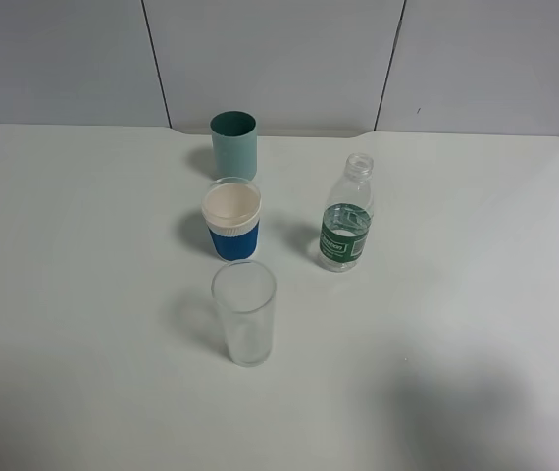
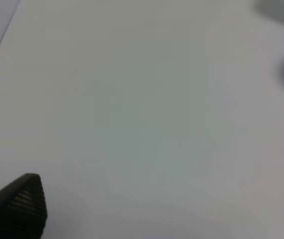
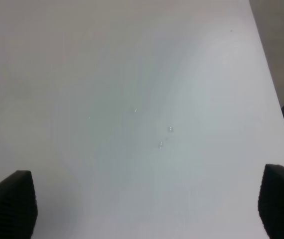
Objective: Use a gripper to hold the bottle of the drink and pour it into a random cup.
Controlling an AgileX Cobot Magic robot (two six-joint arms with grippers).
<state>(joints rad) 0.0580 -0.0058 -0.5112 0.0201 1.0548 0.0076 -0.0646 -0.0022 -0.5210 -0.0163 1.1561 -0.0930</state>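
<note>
The bottle of the drink, small, clear, capless, with a dark green label, stands upright on the white table right of centre. The pale teal cup stands at the back centre. Neither arm shows in the exterior high view. In the left wrist view my left gripper is open and empty over bare table, its black fingertips far apart. In the right wrist view my right gripper is open and empty too, fingertips wide apart over bare table with a few water droplets.
A white cup with a blue sleeve stands just in front of the teal cup. A tall clear glass stands in front of that. The table's right edge shows in the right wrist view.
</note>
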